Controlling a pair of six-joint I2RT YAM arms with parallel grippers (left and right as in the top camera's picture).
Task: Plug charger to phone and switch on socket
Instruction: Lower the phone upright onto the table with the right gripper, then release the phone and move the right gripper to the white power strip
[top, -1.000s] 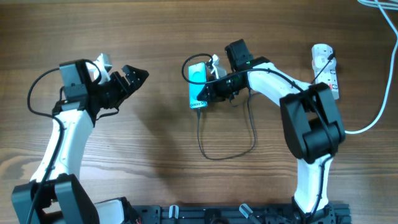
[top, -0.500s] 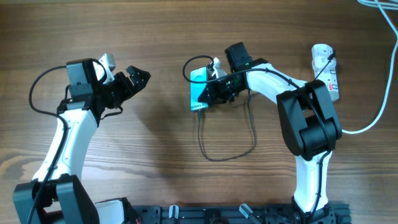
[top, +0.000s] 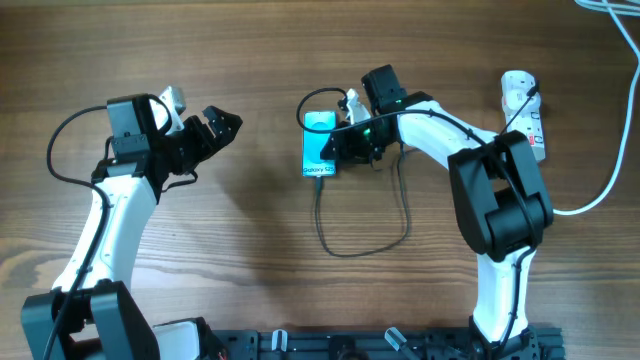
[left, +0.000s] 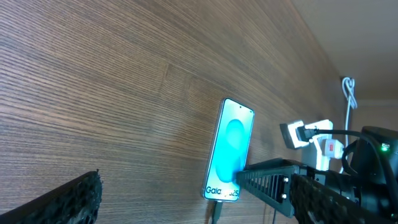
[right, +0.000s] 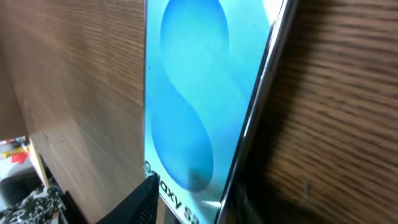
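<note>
- Left gripper: 2 fingers spread apart with nothing between them. It hangs over bare table, well left of the phone.
- Right gripper: sits at the phone's right long edge. The wrist view shows 2 black fingers by the screen's text end. The pair is partly apart.
- Phone: lies flat on the table, upper centre, long axis pointing away from the robot. Screen is lit bright turquoise with a paler blue oval swirl. The near end has a pale band with dark text starting "Galaxy". Thin silvery rim.
- Charger: thin black cable meets the phone's near end, loops toward the robot, then climbs back under the right arm.
- Socket: white strip with red marks, far right, well apart from the phone. A white plug sits on its far end.
</note>
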